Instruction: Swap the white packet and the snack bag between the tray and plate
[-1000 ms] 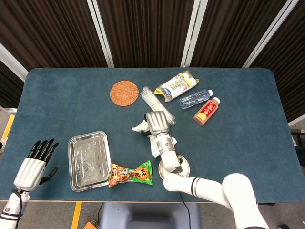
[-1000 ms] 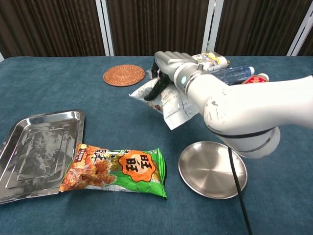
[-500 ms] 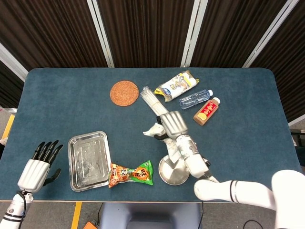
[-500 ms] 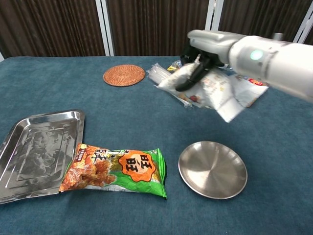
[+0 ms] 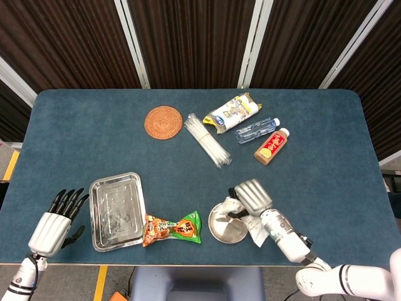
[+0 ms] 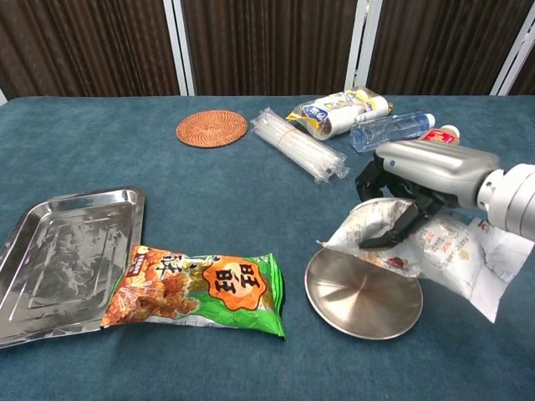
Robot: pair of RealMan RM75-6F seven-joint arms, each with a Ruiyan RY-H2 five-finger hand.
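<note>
While its fingers pinch the packet [image 6: 443, 251] over the plate's [image 6: 359, 296] far edge, the right hand [image 6: 418, 180] hangs above; the left hand [image 5: 55, 221], fingers apart, holds nothing beside the tray [image 5: 116, 210].

Lab-style test booth: blue felt table [image 5: 94, 125], dark curtain panels [image 5: 188, 37] with white frame posts behind.

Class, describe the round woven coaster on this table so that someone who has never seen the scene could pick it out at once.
Start at the far edge of the blue table, near the dark curtains. Left of the bundle of clear straws lies the woven coaster, flat and on its own. It is the only round, orange-brown, wicker-textured thing there; the silver plate is round too, but shiny metal and near the front edge.
</note>
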